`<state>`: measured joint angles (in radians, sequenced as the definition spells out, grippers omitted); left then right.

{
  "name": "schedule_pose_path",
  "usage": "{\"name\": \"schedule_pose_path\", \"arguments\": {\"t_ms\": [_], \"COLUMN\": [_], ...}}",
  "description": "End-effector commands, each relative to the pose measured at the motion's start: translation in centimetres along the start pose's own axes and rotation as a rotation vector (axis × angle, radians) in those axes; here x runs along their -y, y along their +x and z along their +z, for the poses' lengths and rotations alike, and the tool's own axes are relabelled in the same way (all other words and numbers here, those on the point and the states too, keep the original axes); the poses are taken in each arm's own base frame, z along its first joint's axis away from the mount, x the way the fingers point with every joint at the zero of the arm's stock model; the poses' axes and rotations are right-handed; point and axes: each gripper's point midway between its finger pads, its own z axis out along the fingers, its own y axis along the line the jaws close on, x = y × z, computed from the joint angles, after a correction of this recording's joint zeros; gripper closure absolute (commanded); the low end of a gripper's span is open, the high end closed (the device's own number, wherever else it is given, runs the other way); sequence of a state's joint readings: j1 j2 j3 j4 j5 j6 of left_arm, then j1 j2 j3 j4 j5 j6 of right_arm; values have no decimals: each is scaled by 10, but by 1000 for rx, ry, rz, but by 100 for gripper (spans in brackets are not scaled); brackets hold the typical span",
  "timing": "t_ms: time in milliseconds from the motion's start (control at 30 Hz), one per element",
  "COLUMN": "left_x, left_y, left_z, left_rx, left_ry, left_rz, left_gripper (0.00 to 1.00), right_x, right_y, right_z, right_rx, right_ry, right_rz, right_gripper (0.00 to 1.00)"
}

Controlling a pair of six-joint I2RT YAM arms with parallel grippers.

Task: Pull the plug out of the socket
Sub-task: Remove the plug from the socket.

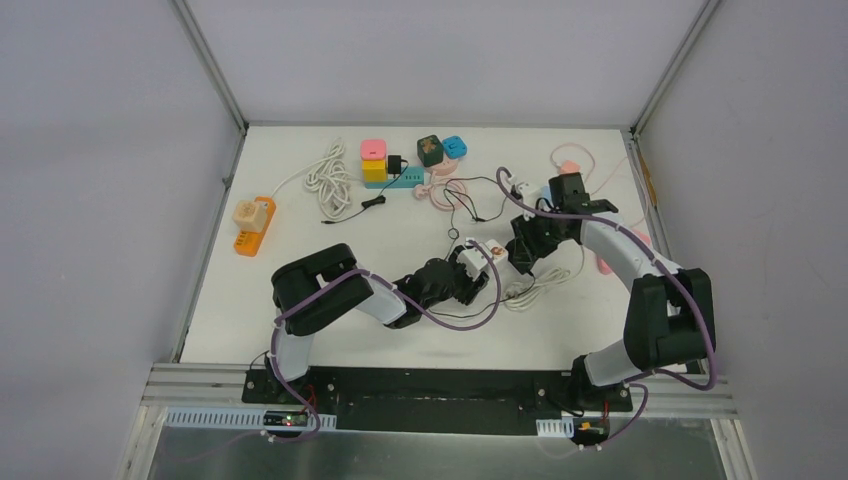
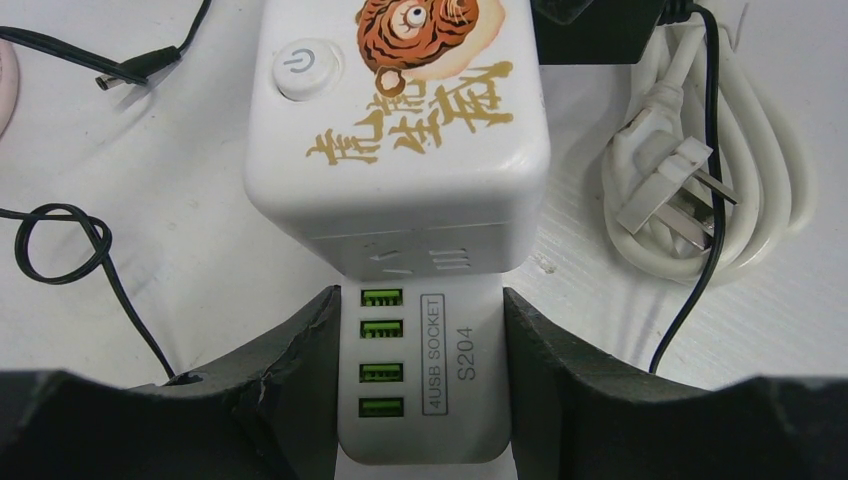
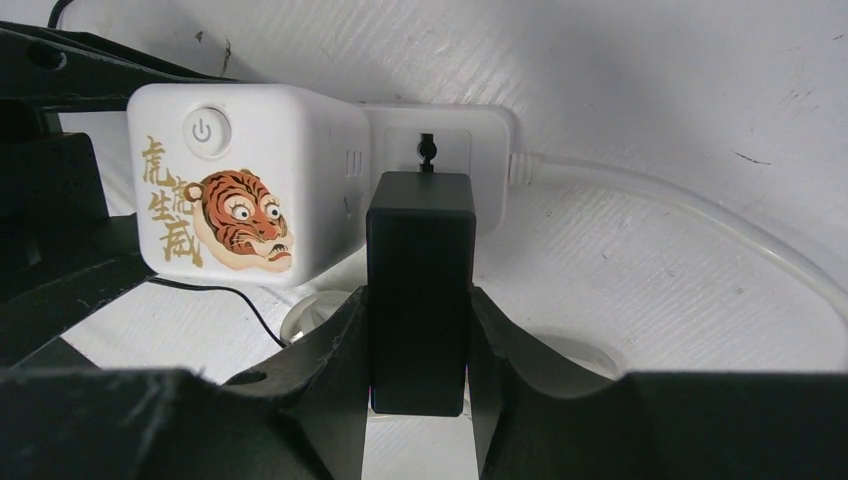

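I am clamping the plug (image 3: pixel 418 240) in my right gripper (image 3: pixel 418 345), its long axis lying across the socket (image 3: pixel 300 150), which my left gripper (image 2: pixel 420 345) is gripping.

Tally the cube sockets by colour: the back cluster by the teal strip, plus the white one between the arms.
pink cube: 1
yellow cube: 1
dark cube: 1
blue cube: 1
white cube: 1
Total: 5

Coiled cord (image 2: pixel 770 150) seemingly crowds socket (image 2: pixel 400 150).
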<state>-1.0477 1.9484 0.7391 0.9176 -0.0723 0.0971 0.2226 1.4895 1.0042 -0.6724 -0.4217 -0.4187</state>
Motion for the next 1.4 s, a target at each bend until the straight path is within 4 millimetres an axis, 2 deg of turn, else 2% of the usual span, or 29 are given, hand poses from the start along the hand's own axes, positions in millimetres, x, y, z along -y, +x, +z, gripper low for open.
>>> {"name": "schedule_pose_path", "arguments": {"t_ms": [0,233,533,667,733,800,867,1067,1100,1133,1367], "left_x": [-2,-2,0,0,-1,-1,1,3,3,4,6], "left_y": [27,26,25,19,16,10,6,-15,-19,-25,-56], "left_z": [-2,-1,-1,-2,-4,-7,-9,-20,-22,-24,-39], "left_rx": [-84,-83,-83,-86,-86,-76,-73,-51,-46,-37,-4], "left_ry": [-8,-9,0,1,-4,-1,6,18,22,27,56], "left_rz": [31,31,26,19,14,5,-4,-15,-18,-20,-38], "left_gripper": [100,100,100,93,87,76,57,14,4,1,1], "right_x": [-27,-18,-15,-2,7,12,14,6,3,1,-5], "right_y": [-22,-22,-22,-24,-25,-29,-31,-33,-33,-33,-36], "right_z": [-14,-18,-19,-20,-23,-25,-28,-30,-30,-30,-35], "right_rx": [80,71,74,78,92,115,134,145,146,147,169], "right_ry": [-89,-10,-15,60,106,140,153,108,92,80,49], "right_rz": [-27,-89,-74,-55,-35,-21,-18,-15,-18,-21,-25], "right_gripper": [100,100,100,100,100,100,100,100,100,100,100]}}
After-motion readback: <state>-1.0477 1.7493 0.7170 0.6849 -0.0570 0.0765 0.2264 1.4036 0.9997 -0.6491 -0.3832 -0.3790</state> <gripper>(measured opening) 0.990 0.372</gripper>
